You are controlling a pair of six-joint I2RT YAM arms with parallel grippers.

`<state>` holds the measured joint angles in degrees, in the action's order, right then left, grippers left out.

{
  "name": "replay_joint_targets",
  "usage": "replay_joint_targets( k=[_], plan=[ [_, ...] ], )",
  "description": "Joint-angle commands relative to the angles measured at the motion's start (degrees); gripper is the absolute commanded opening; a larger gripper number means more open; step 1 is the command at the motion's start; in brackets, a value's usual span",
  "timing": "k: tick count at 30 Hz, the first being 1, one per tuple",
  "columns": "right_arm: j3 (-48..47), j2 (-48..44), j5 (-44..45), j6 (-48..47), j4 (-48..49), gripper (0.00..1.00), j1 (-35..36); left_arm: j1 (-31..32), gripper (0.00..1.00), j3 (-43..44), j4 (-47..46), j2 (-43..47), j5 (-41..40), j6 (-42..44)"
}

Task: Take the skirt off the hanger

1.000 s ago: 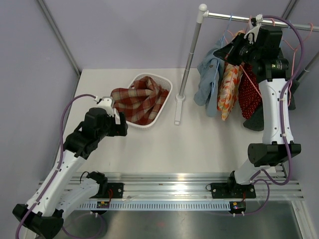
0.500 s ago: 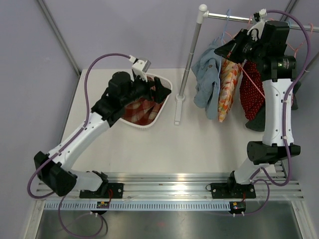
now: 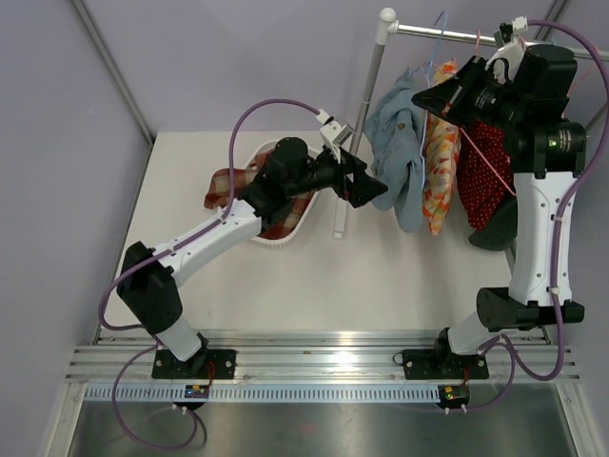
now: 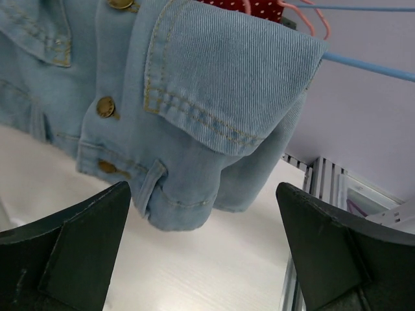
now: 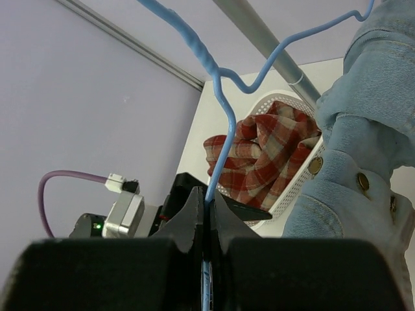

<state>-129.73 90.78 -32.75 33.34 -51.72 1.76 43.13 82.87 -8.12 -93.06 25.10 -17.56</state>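
Right gripper (image 3: 424,96) is raised just under the rail (image 3: 447,34). Its wrist view shows the jaws pressed together on the wire of the blue hanger (image 5: 224,110), which runs up out of the fingertips (image 5: 194,210) and bends toward the rail (image 5: 259,32). The overhead view hides that pinch behind the gripper body.

The denim skirt (image 3: 400,143) hangs from that hanger, directly below and left of the right gripper. In the right wrist view it fills the right side, brass buttons showing (image 5: 363,162).

Left gripper (image 3: 376,190) is stretched across the table, with its tip just beside the skirt's lower left edge. Its wrist view shows the fingers (image 4: 71,246) spread wide, the skirt's hem (image 4: 194,129) straight ahead between them, not touching either.

Beyond the skirt from the left gripper hang an orange floral garment (image 3: 440,162) and a red dotted garment (image 3: 481,181). The left wrist view shows a pink hanger (image 4: 311,23) above the denim.

Behind the left gripper sits a white basket (image 3: 319,160) holding plaid cloth (image 3: 224,181), also seen past the right gripper's fingers.
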Motion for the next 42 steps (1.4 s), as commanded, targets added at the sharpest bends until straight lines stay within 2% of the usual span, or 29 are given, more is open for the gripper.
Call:
replay_joint_targets(
  k=[1, 6, 9, 13, 14, 16, 17, 19, 21, 24, 28, 31, 32, 35, 37, 38, 42],
  plan=[
    [0.70, -5.17, -2.76, 0.32, 7.78, 0.00, 0.17, 0.80, 0.99, 2.73, -9.36, -1.59, 1.44, -1.16],
    [3.16, -7.10, -3.11, 0.67, 7.25, 0.00, 0.26, 3.53, 0.96, 5.54, -9.63, -3.97, -3.90, 0.68],
    [5.79, -9.12, -3.28, 1.72, 8.48, 0.00, 0.26, 4.50, 0.91, 6.51, -11.12, -5.90, -5.59, -0.45],
    [8.79, -11.33, -3.63, 2.87, 10.33, 0.00, 0.26, 4.76, 0.76, 8.61, -14.29, -8.45, -2.87, -3.96],
    [9.32, -11.50, -3.72, 2.87, 10.41, 0.00, 0.26, 5.03, 0.66, 8.71, -14.64, -8.72, -2.69, -4.49],
    [9.50, -11.77, -3.81, 2.96, 10.24, 0.00, 0.17, 5.82, 0.56, 8.62, -15.43, -8.72, -2.69, -4.59],
    [10.28, -12.03, -3.98, 3.04, 10.41, 0.00, 0.17, 5.99, 0.31, 8.54, -15.52, -8.55, -2.69, -5.02],
    [11.25, -12.91, -4.07, 3.22, 11.03, 0.00, 0.26, 6.08, 0.00, 8.28, -15.61, -8.11, -2.95, -5.81],
    [12.66, -13.88, -4.07, 3.05, 11.12, 0.00, 0.26, 6.00, 0.00, 7.48, -15.79, -6.27, -5.14, -5.64],
    [13.89, -15.19, -3.20, 1.65, 9.98, 0.00, 0.26, 6.00, 0.00, 7.30, -11.06, -3.72, -10.76, -2.92],
    [16.26, -16.86, -1.71, 0.32, 8.75, 0.00, 0.26, 3.98, 0.00, 5.73, -2.44, 4.69, -18.85, 0.95],
    [18.72, -18.53, -0.48, -0.12, 8.57, 0.00, 0.17, -1.72, 0.00, 0.99, -0.06, 12.51, -21.85, 0.69],
    [19.34, -19.15, -0.30, -0.29, 8.40, 0.00, 0.26, -6.18, 0.00, -0.24, 0.47, 14.72, -21.59, -0.27],
    [19.34, -19.59, -0.03, -0.56, 7.25, 0.00, 0.26, -14.18, 0.00, -3.32, 5.82, 21.66, -23.24, 1.29],
    [19.34, -19.94, 0.06, -0.65, 7.08, 0.00, 0.26, -17.63, 0.00, -4.64, 9.95, 24.31, -24.48, 2.79],
    [19.25, -20.03, 0.06, -0.56, 6.99, 0.00, 0.17, -21.39, 0.00, -5.08, 10.92, 25.98, -24.05, 2.80],
    [19.08, -20.12, -0.03, 0.05, 6.81, 0.00, 0.26, -29.59, 0.00, -5.79, 13.83, 27.40, -20.45, 1.74]
  ],
)
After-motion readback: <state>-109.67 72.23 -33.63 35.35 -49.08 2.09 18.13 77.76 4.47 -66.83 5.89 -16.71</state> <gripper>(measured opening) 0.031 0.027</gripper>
